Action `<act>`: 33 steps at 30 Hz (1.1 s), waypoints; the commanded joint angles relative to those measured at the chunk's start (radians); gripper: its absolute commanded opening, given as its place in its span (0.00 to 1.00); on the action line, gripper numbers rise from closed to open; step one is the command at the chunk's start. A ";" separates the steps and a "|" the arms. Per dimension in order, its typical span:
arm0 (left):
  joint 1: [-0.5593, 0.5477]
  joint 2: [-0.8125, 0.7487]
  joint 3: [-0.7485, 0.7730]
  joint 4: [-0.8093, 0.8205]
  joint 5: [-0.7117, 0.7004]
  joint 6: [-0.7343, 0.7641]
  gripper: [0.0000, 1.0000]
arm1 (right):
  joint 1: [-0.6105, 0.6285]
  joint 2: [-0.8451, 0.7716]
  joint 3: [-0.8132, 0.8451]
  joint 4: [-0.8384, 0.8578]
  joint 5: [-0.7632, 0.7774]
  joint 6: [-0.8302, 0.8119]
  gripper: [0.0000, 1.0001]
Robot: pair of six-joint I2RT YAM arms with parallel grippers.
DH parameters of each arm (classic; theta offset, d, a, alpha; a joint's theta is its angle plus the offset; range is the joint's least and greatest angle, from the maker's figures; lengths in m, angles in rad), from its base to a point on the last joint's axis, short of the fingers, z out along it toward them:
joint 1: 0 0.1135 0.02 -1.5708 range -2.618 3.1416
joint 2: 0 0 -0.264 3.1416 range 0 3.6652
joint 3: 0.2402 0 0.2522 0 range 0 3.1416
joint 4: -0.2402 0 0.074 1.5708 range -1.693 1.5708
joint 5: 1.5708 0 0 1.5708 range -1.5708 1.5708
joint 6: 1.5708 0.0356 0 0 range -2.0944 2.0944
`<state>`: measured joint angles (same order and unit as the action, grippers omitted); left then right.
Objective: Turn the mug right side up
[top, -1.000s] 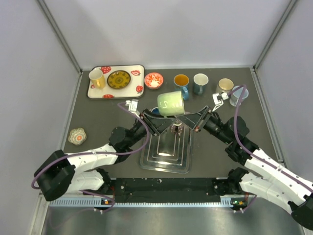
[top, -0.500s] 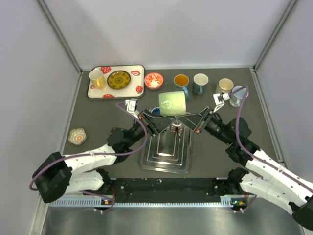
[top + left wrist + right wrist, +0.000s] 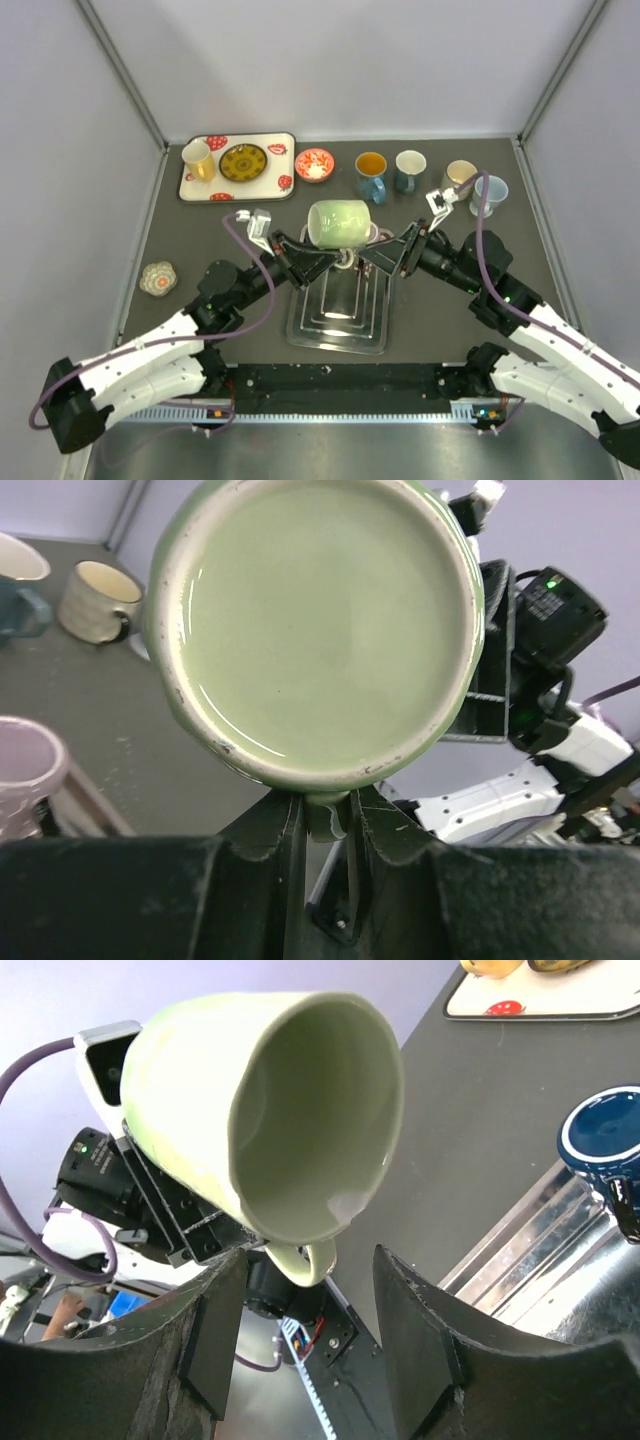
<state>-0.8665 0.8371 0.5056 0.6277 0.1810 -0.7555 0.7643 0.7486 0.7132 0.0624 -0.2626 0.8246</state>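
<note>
green mug (image 3: 340, 222) aloft, dark table (image 3: 190, 238), pale grey walls (image 3: 350, 60)

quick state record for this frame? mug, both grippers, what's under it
mug: green, in the air, on its side, mouth toward the right arm
left gripper: shut on the mug's handle
right gripper: open, fingers either side of the handle, not touching it
under mug: silver tray
task: not done, mug not upright
</note>
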 commanded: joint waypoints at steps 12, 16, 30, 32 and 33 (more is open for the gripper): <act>0.001 -0.282 0.093 -0.910 -0.356 0.219 0.00 | 0.013 -0.061 0.126 -0.493 0.420 -0.234 0.54; 0.001 -0.227 0.065 -0.968 -0.415 0.173 0.00 | 0.013 -0.052 0.097 -0.507 0.465 -0.220 0.54; 0.001 0.172 0.146 -0.903 -0.405 0.176 0.00 | 0.013 -0.074 0.049 -0.541 0.508 -0.222 0.53; 0.001 0.194 0.140 -0.876 -0.400 0.179 0.00 | 0.015 -0.078 0.045 -0.546 0.514 -0.228 0.53; 0.001 0.213 0.140 -0.866 -0.399 0.179 0.00 | 0.013 -0.081 0.045 -0.547 0.523 -0.231 0.53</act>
<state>-0.8654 1.0252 0.5873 -0.3920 -0.1993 -0.5877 0.7658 0.6910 0.7589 -0.4919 0.2207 0.6186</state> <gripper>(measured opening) 0.211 0.535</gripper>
